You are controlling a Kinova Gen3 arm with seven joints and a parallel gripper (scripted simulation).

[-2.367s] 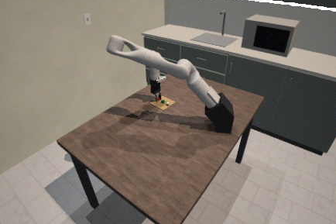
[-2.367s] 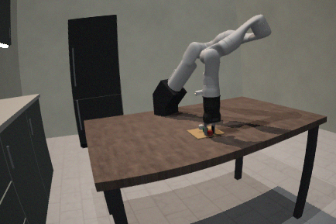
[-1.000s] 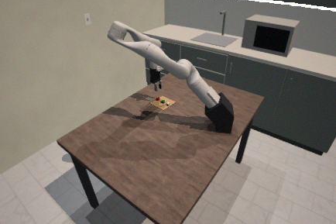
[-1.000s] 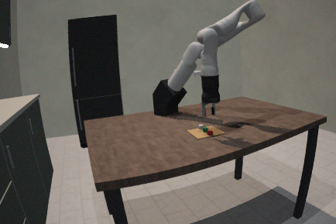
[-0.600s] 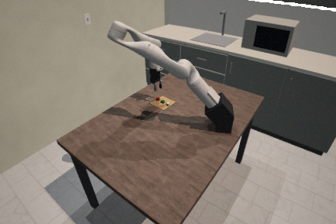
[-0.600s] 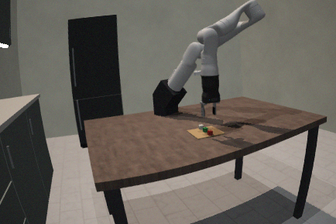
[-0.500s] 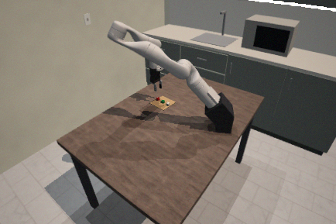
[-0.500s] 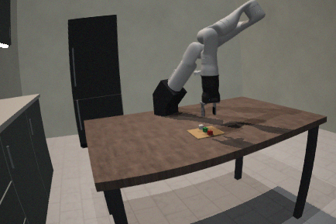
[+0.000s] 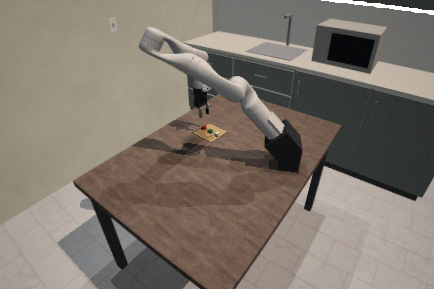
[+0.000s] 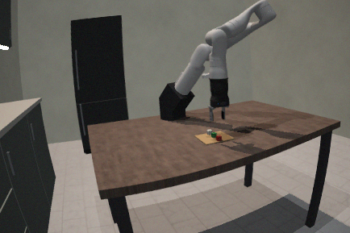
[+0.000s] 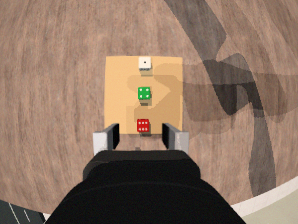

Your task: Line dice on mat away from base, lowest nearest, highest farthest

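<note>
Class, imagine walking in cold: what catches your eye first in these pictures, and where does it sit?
Three small dice, white, green and red, stand in a row on a tan mat near the wooden table's far edge. Above them hangs the white arm's open black gripper, holding nothing. The arm rises from a black base.

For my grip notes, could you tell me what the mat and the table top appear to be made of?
The mat looks like thin cork or card: flat, matte, tan, slightly mottled. The table top looks like dark wood or veneer: brown grain streaks and a dull sheen.
</note>
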